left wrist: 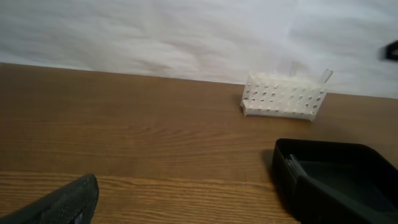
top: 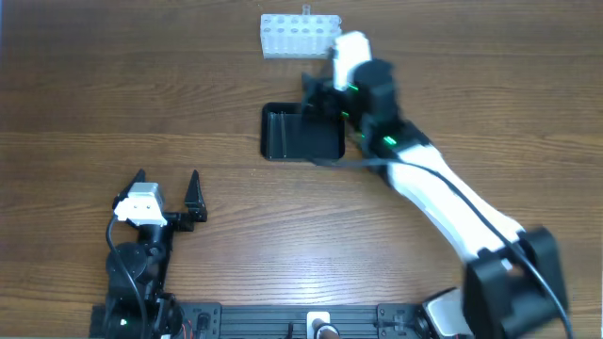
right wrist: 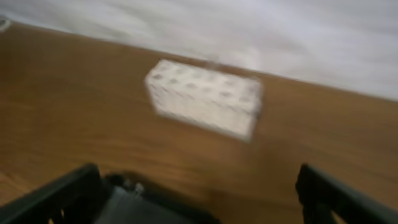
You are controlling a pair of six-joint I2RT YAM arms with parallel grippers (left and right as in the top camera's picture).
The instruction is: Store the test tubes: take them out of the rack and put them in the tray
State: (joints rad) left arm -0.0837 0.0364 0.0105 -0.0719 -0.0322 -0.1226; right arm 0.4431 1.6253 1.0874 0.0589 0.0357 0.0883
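The right pincer (top: 317, 88) is spread wide with nothing in it, hanging over the far rim of the tray (top: 311, 141). In its own wrist view the two fingers sit way apart with the black rim just below them. The rack (top: 297, 36) lies straight ahead of it, toward the far edge of the tabletop (top: 113, 85), near the tray but not touching it. The rack's long axis runs along that far edge, so the pincer faces one of its long sides, a bit corner-on. That's the bit that matters imo: the next grab probably means going forward over the rack and coming down on a tube from above.

The right arm is clearly the nearer one. The left pincer (top: 168, 181) sits by the near edge on the left side, also open and empty, well apart from everything.

The rack is a white block full of holes, mostly empty by the look of it. One clear test tube (left wrist: 324, 76) pokes out at one end, tilted rather than upright. There might be a second faint one nearby, hard to tell. The tray is black and shallow, with what look like a few clear tubes lying along one wall.
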